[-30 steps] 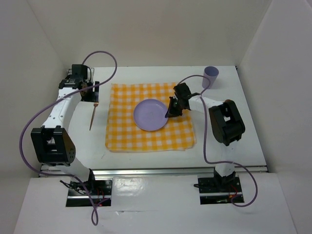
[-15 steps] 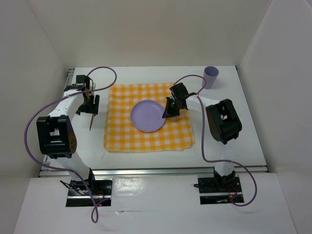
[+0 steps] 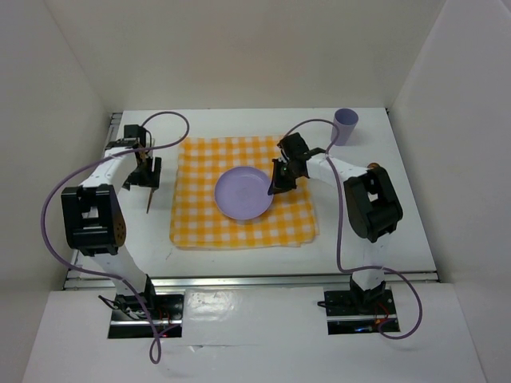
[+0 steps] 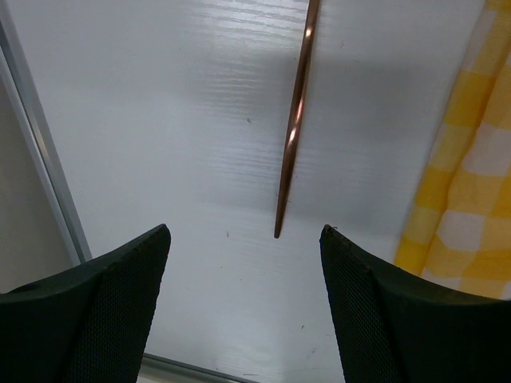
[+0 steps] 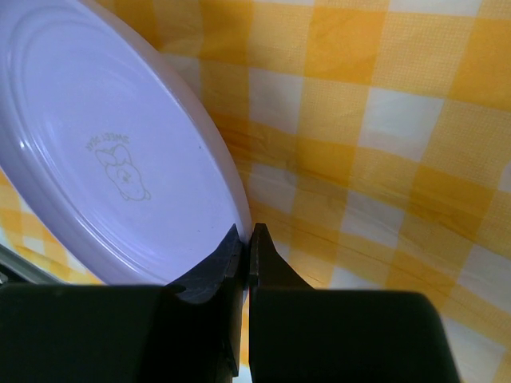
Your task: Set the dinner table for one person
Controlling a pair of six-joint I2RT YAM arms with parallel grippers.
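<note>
A lilac plate (image 3: 243,192) lies on the yellow-and-white checked cloth (image 3: 200,215) on the white dinner table (image 3: 375,152). My right gripper (image 3: 276,187) is shut on the plate's right rim; in the right wrist view the plate (image 5: 120,167) is pinched between the fingertips (image 5: 247,239). A thin copper-coloured stick-like utensil (image 3: 152,198) lies on the table left of the cloth. My left gripper (image 3: 144,177) hovers over its nearer part, open and empty. In the left wrist view the utensil (image 4: 294,128) lies ahead of the wide-apart fingers (image 4: 128,271).
A lilac cup (image 3: 346,123) stands at the table's far right corner. Metal rails run along the left edge (image 4: 40,159) and the near edge (image 3: 255,279). White walls close in the back and both sides.
My left arm swung in and brought its gripper down over the copper utensil's nearer part. My right gripper barely moved, still gripping the plate's rim.
</note>
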